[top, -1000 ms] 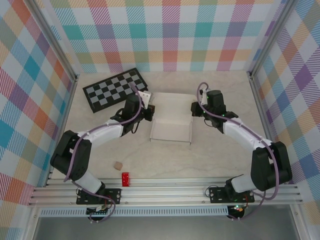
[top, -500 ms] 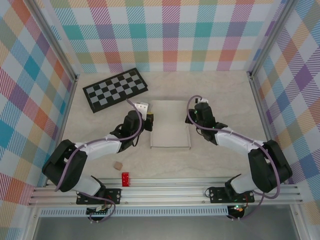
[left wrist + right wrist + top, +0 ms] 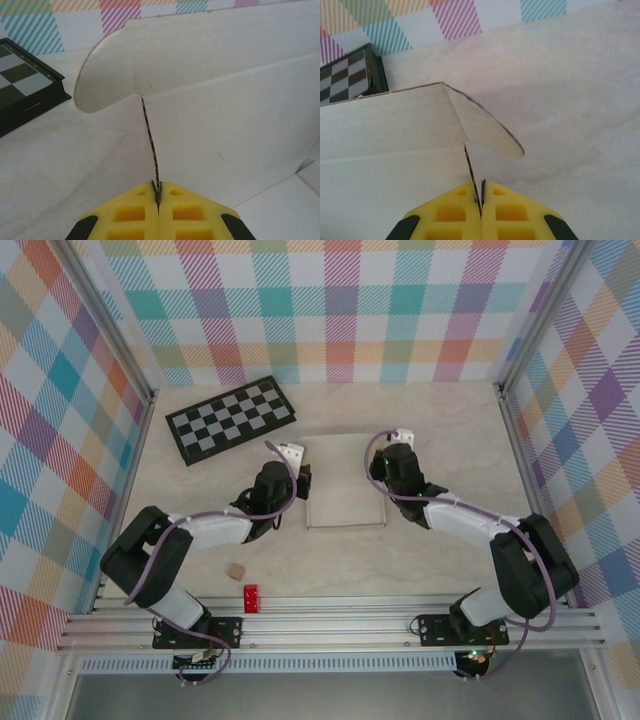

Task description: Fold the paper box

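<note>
Top external: the box (image 3: 345, 485) sits mid-bench, with the checkerboard (image 3: 228, 418) off at ten o'clock. Now the left hand (image 3: 303, 478) is clamped tight on the nine o'clock edge of the box's raised lid. On the left wrist view, the yellow fingers (image 3: 130, 215) pinch the thin card edge between them. At three o'clock the right hand (image 3: 383, 468) mirrors it, gripping the opposite edge. To do this well, I'd say raise both edges evenly, bend along the creases, and turn the rounded tabs inward without crushing card.

Both wrist views crop the paper box (image 3: 225, 125) and checkerboard (image 3: 20, 75) at their edges.
</note>
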